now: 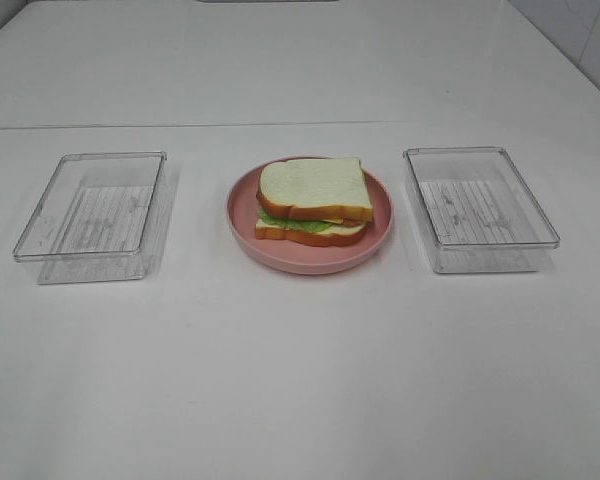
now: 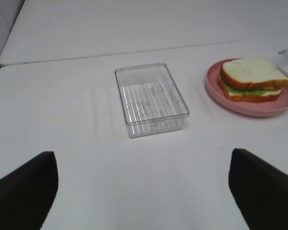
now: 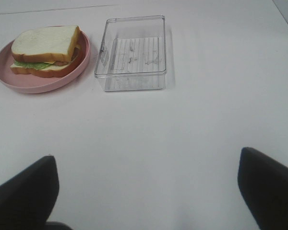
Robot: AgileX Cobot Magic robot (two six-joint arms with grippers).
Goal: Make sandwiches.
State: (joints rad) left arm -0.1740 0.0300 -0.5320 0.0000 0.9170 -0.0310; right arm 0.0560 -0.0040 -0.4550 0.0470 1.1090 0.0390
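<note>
Exterior high view gives me one sandwich [image 1: 313, 201], stacked on one pink round plate [image 1: 242, 215] at the middle of the white table [image 1: 300, 370]. I count two bread slices with orange-brown crust, the top one sitting slightly askew over the lower, with one green lettuce leaf [image 1: 290, 222] poking out at the near edge and a sliver of yellow cheese [image 3: 49, 62] showing in the right wrist view. I cannot make out any meat.

Two clear plastic trays flank the plate, one on each side: the left tray [image 1: 40, 235] and the right tray [image 1: 540, 228], each with nothing inside and each standing apart from the plate with bare table between.

Nearer the camera, the table is open across its full width.

My left gripper [image 2: 144, 191] and right gripper [image 3: 146, 191] each show two dark fingertips spread wide, released, grasping nothing, well back from the plate and trays.
</note>
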